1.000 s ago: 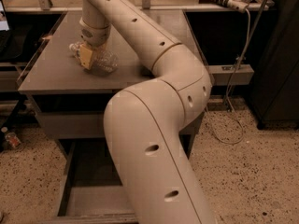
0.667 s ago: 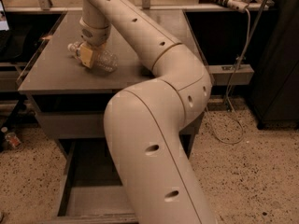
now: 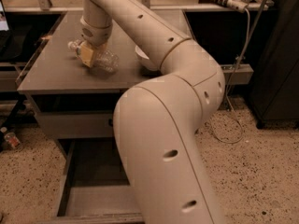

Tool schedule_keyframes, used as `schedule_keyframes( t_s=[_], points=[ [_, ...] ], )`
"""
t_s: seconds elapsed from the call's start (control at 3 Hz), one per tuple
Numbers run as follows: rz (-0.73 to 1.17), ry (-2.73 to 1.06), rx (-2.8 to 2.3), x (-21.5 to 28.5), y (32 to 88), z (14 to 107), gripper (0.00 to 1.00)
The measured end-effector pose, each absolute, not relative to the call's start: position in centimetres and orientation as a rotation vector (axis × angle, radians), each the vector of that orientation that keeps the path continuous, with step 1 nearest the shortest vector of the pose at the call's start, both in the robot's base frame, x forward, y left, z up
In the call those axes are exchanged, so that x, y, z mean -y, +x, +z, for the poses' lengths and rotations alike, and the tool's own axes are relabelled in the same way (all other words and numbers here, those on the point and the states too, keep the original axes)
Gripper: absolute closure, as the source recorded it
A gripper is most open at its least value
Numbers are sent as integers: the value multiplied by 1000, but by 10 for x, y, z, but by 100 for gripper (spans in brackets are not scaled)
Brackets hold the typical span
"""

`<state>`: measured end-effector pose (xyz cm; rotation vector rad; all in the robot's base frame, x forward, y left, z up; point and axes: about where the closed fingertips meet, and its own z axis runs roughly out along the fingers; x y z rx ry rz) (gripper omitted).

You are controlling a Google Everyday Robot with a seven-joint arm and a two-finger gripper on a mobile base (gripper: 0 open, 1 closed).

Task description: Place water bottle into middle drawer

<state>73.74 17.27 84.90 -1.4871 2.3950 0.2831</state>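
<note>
The water bottle (image 3: 106,59), clear and ribbed, lies on its side on the grey cabinet top (image 3: 56,73), its cap pointing back left. My gripper (image 3: 89,55) is down on the bottle's middle, with its yellowish pad in front of it. The middle drawer (image 3: 88,181) stands pulled open low in front of the cabinet, its flat grey floor showing. My big cream arm (image 3: 168,139) hides the drawer's right part.
A white bowl (image 3: 144,59) sits on the cabinet top just right of the bottle, half hidden by my arm. A closed grey drawer front (image 3: 74,124) lies under the top. A tiny bottle (image 3: 10,139) is on the floor at left. Cables (image 3: 233,111) hang at right.
</note>
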Motion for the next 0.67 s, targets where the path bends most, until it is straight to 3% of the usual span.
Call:
schedule_keyframes(
  t_s=[0.67],
  points=[
    [264,-1438,-2412,-158,682,851,100]
  ],
)
